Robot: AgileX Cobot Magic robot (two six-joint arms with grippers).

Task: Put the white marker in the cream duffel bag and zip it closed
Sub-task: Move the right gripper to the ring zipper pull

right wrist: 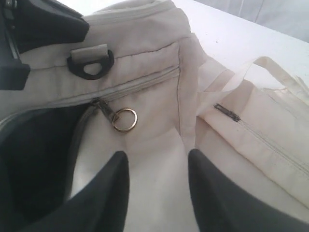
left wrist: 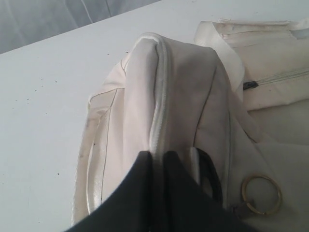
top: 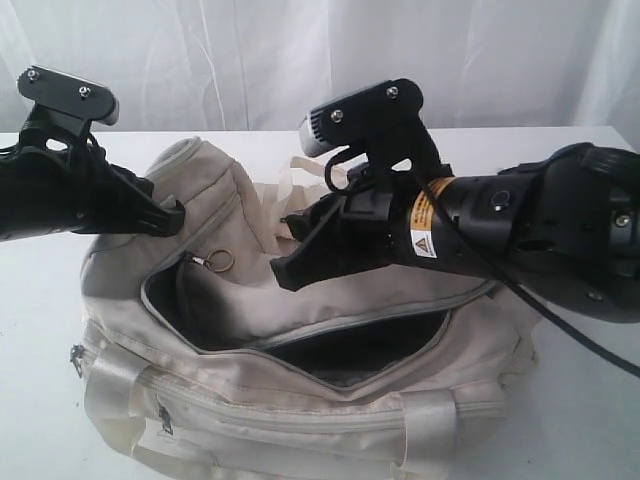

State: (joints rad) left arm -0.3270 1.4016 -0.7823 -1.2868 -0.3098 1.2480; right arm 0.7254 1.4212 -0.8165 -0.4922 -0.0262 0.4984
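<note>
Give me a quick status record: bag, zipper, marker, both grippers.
bag: cream duffel on the white table, main opening gaping, inside dark
zipper: open; ring pull sits at the end nearest the left gripper
marker: not visible in any view; cannot tell if it is inside the bag
left gripper: shut, pinching the bag's end fabric near the black strap ring
right gripper: open, empty, hovering over the bag just by the ring pull
remaining: zipper not yet closed
</note>
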